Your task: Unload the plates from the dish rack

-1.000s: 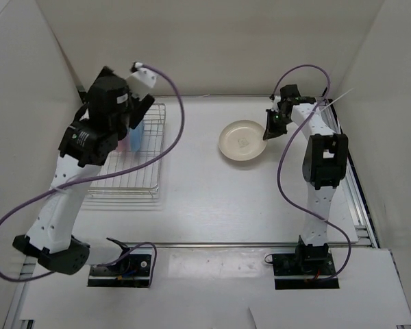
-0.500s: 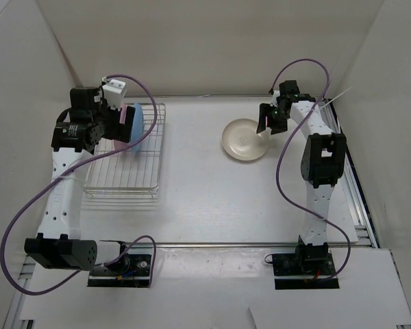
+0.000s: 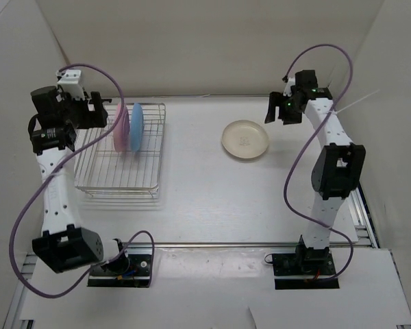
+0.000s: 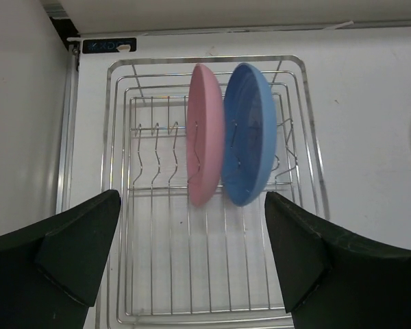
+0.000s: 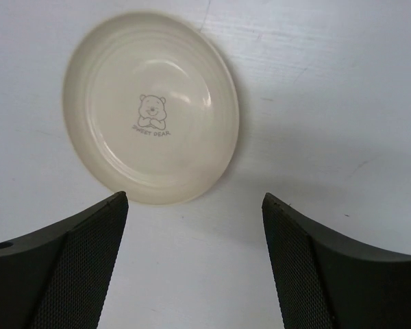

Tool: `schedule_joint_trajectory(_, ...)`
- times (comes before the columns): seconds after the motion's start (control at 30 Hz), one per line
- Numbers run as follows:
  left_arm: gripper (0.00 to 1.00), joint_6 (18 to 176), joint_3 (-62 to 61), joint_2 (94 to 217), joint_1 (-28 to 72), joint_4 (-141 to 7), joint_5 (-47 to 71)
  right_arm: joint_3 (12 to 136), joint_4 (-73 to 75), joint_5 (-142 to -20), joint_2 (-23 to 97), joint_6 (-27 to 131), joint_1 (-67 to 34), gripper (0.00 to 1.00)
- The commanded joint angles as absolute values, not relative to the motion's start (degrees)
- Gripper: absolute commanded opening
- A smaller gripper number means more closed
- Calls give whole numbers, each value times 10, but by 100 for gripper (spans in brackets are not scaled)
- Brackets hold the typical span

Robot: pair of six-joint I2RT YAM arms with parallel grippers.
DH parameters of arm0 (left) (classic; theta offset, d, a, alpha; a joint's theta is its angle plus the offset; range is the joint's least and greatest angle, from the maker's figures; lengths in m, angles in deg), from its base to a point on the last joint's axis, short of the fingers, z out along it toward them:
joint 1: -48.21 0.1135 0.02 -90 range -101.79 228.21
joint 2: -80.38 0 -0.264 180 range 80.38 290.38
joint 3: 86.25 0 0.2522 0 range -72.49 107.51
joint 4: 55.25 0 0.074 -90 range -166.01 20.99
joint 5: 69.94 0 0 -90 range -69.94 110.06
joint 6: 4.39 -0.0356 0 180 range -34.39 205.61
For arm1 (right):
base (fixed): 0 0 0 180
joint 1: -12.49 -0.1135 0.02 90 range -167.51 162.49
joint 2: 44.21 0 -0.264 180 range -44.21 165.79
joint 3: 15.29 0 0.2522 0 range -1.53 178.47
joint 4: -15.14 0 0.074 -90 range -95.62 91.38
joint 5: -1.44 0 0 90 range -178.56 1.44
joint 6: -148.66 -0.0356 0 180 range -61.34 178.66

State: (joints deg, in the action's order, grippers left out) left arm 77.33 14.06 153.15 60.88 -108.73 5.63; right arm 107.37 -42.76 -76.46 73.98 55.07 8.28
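At the 9 o'clock side of the table (image 3: 192,205), your left gripper (image 4: 192,197) has drawn back. A second ago it hung right over the dish rack (image 3: 123,177). Now it sits off the rack's 10 o'clock corner, jaws wide apart with nothing between them. The pink plate (image 4: 204,137) and the blue plate (image 4: 250,137) stand on edge, close together in the rack's far half, blue on pink's 3 o'clock side, neither one shifted.

Across at about 1 o'clock, the cream plate (image 5: 151,110) lies flat and face up on the bare table, well apart from the rack. Your right gripper (image 5: 193,199) was at that plate's rim half a second ago. It has since lifted clear toward the plate's 2 o'clock, jaws spread and empty.

You can count one plate as delivered and let go, with two left to pull. From its framing, your left arm looks set to line up on the standing pair next.
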Motion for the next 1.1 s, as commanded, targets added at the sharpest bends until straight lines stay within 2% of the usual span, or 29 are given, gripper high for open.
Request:
schedule_joint_trajectory(0.0,96,783,120,1578,659,-1028,-83,1074,-441,-768,655,576,92,83)
schedule_joint_trajectory(0.13,95,776,107,1645,700,-972,-174,1044,-462,-746,600,620,92,83)
schedule_joint_trajectory(0.23,94,790,163,1723,727,-977,-294,1021,-462,-746,571,620,92,83)
schedule_joint_trajectory(0.33,93,807,180,1768,733,-977,-353,996,-462,-740,546,625,92,83)
schedule_joint_trajectory(0.7,90,815,191,1834,693,-944,-329,958,-462,-728,517,625,92,83)
schedule_joint_trajectory(0.8,81,815,173,1834,683,-939,-315,958,-462,-723,517,625,92,83)
schedule_joint_trajectory(0.83,75,815,167,1834,682,-939,-315,952,-462,-723,517,620,92,83)
schedule_joint_trajectory(0.9,72,815,160,1839,682,-932,-315,952,-457,-718,517,620,92,83)
schedule_joint_trajectory(0.93,64,815,160,1839,682,-932,-315,952,-456,-718,517,620,92,83)
schedule_joint_trajectory(1.0,56,815,155,1839,682,-932,-315,952,-456,-718,517,620,92,83)
schedule_joint_trajectory(1.03,46,815,155,1839,682,-932,-315,947,-456,-718,517,620,92,83)
schedule_joint_trajectory(1.07,45,815,155,1839,682,-932,-310,947,-456,-718,517,620,92,83)
